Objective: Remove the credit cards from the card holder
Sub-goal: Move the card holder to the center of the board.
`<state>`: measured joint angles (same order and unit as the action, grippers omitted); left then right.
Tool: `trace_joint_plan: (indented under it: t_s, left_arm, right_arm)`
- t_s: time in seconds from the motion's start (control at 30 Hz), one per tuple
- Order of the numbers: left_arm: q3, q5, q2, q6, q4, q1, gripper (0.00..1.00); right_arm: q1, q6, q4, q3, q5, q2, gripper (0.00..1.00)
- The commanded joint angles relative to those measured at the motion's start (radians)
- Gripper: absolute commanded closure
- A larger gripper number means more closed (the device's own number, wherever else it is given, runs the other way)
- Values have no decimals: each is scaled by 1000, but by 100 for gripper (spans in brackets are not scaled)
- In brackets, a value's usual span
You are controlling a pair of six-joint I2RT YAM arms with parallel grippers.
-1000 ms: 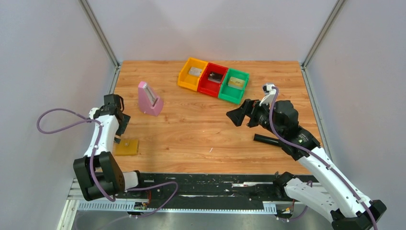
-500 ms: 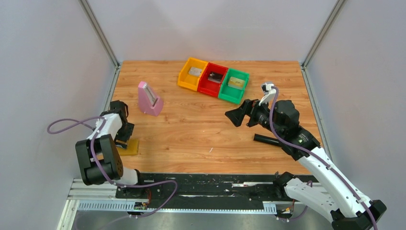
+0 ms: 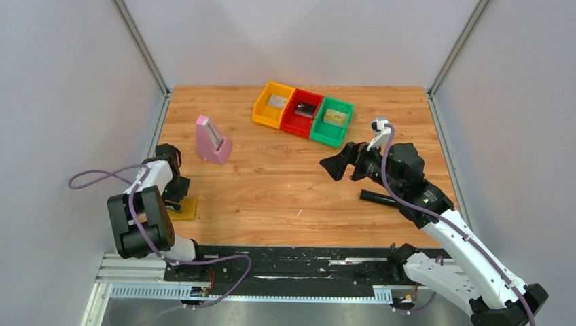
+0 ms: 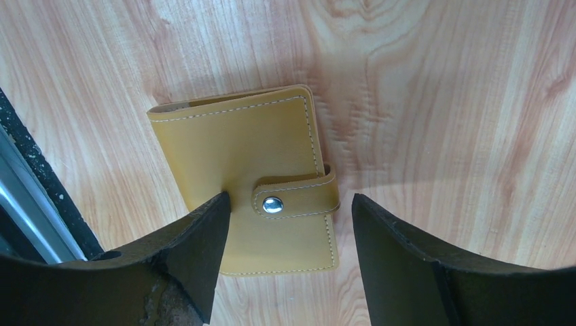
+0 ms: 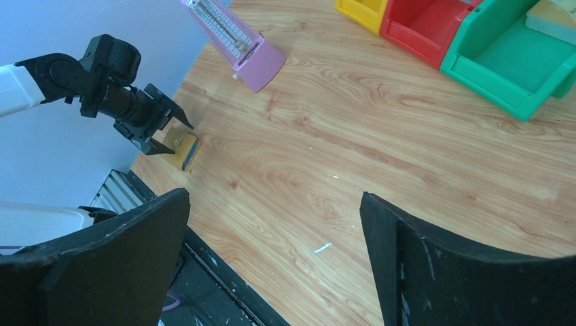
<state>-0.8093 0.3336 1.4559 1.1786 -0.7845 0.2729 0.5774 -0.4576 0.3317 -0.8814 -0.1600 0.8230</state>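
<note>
Well, lying flat and snapped shut by the near left corner of the tabletop — card holder, tan side up, no credit cards showing. Hovering just above with left claw spread fairly wide, straddling the snap tab, probably lined up to pop it. Just right of the middle, right claw gaping, gripping nothing. Out of the way — pink block, bins along the far edge, black rod.

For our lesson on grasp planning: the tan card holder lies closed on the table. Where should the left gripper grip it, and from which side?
Probably from straight above, pinching the card holder across its width, spine edge to the edge the snap strap wraps. It lies flat and closed on the table, so only thin edges offer purchase; the left gripper hangs over it, jaws apart.
</note>
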Motion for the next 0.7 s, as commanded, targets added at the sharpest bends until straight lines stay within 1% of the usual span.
trace_joint_plan:
  t_s: [0.0,0.2,0.4,0.53,0.63,0.67]
  left_arm:
    - [80,-207,23,16,77,-2,27]
    - [94,-251,-32,-9,65,-56,28]
    - [90,-284,-55,30,65,-171,30]
    - [73,-288,-45,72,56,-320,31]
    - [59,-308,-39,113,62,-409,31]
    - [55,-309,-38,120,65,-458,32]
  right_arm:
    - [2,20,-34,-2,30,-3,0]
    - [2,13,-34,-3,42,7,0]
    - [2,9,-34,-4,47,9,0]
    - [2,6,-31,2,54,1,0]
    - [2,-3,-18,8,77,1,0]
    - [2,-6,-14,10,83,4,0]
